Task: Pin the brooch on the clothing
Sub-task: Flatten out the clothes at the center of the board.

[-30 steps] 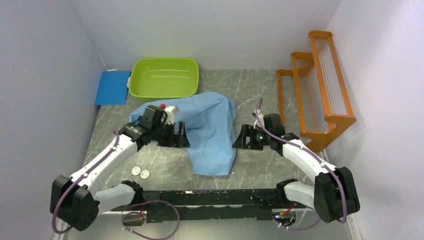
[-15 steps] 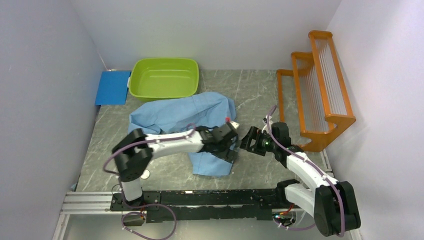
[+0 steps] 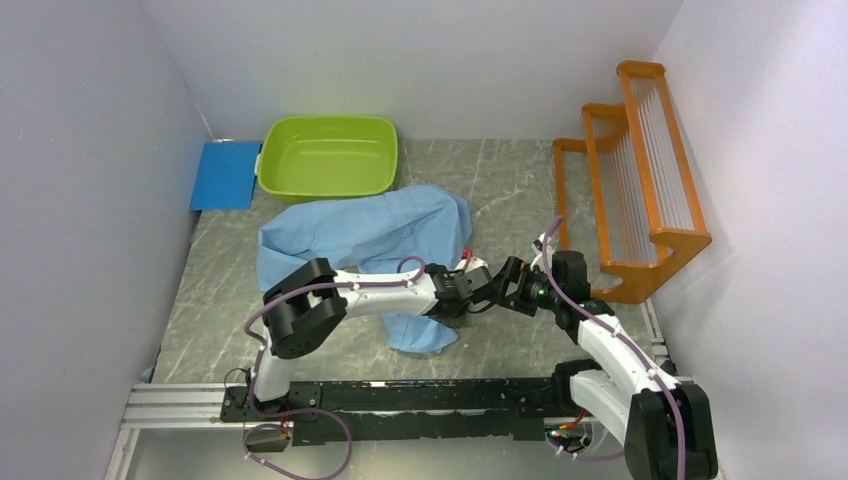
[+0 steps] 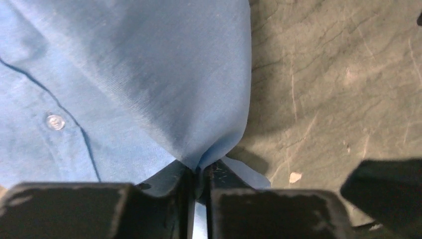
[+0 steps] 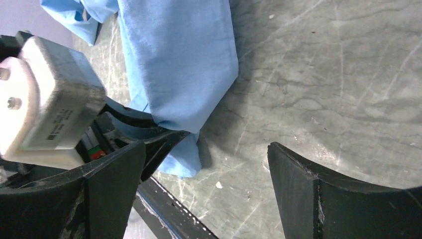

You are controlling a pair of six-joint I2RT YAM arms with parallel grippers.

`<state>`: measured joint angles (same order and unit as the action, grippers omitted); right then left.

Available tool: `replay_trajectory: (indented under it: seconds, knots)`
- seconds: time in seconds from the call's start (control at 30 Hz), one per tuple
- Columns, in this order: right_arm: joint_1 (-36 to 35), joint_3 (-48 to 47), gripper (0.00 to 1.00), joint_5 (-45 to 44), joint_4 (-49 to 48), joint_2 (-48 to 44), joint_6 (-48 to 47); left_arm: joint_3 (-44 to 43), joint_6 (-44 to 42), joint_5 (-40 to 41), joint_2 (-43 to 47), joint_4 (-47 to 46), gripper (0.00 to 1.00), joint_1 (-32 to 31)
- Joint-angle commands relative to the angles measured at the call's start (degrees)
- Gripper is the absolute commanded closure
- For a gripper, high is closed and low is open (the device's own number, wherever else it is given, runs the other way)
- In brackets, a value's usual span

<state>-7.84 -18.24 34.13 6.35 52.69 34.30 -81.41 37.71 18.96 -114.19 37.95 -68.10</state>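
Left claw has crossed over and clamped the near hem of the shirt, which lies just before the green tub. Right claw wide, empty. Cloth secured; pinning not yet begun.

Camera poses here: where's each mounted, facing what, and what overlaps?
Top external: fixed above and behind the bases, looking down on the table; both arms fully visible.
Left wrist: on the left arm, looking along the left claw, shut on the shirt.
Right wrist: on the right arm, looking through the open right claw at the table.
Shared: both wrist views show the pinched shirt fold; right wrist also catches the left claw.
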Motion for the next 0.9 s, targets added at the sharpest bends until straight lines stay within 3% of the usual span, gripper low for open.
replay_trajectory:
  seconds: [0.0,0.07,0.3,0.5,0.67,0.87]
  knots:
    - [-0.3,-2.6,0.03,5.2,-2.7,-0.9,-1.9,2.5,-0.5,-0.3,8.4,-0.4,0.92,-0.1]
    - [-0.3,-2.3,0.03,7.8,-3.9,-1.2,-1.8,5.0,-0.8,-2.6,12.1,-2.1,0.97,0.8]
    - [-1.1,-0.4,0.03,17.8,-14.9,-5.1,3.8,20.7,-2.1,-21.0,30.5,-18.0,0.96,7.9]
    - [-4.6,0.4,0.02,19.0,-26.2,-7.6,10.8,29.7,-0.4,-32.8,41.1,-28.3,0.94,12.8]
    - [-10.0,-0.1,0.03,15.8,-32.5,-5.2,12.9,34.1,0.8,-36.7,45.7,-34.1,0.83,14.2]
    - [-17.2,-2.8,0.07,9.7,-36.6,1.6,12.9,37.6,2.0,-37.3,48.6,-37.6,0.90,15.0]
